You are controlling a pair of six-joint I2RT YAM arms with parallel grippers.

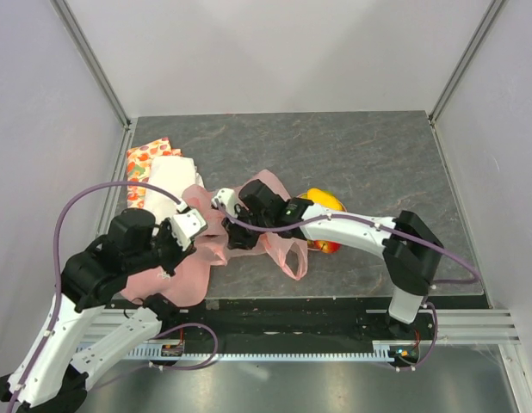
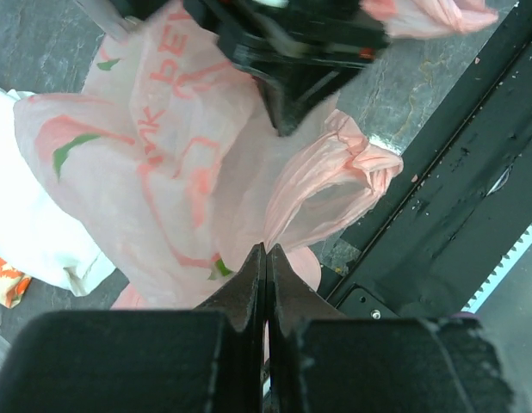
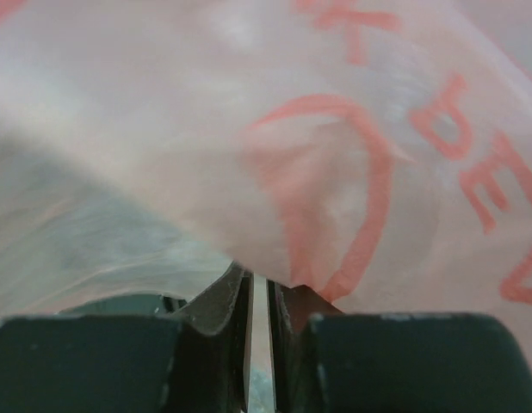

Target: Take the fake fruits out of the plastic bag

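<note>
The plastic bag (image 1: 216, 249) is a crumpled pale-pink film with red print, lying left of the table's middle. My left gripper (image 1: 201, 228) is shut on a fold of it, and the film (image 2: 180, 155) rises just past the tips (image 2: 266, 249). My right gripper (image 1: 239, 236) reaches into the bag from the right. Its jaws (image 3: 257, 280) stand almost together with the film (image 3: 335, 129) caught at the tips. A yellow fake fruit (image 1: 326, 202) lies outside the bag behind the right forearm. A red-orange bit (image 1: 326, 247) shows below the arm. Anything inside the bag is hidden.
A fruit-printed cloth (image 1: 150, 155) and a white bundle (image 1: 169, 176) lie at the back left. A flat pink piece (image 1: 184, 280) lies under the left arm. The black rail (image 1: 335, 310) runs along the near edge. Frame posts and walls close in both sides.
</note>
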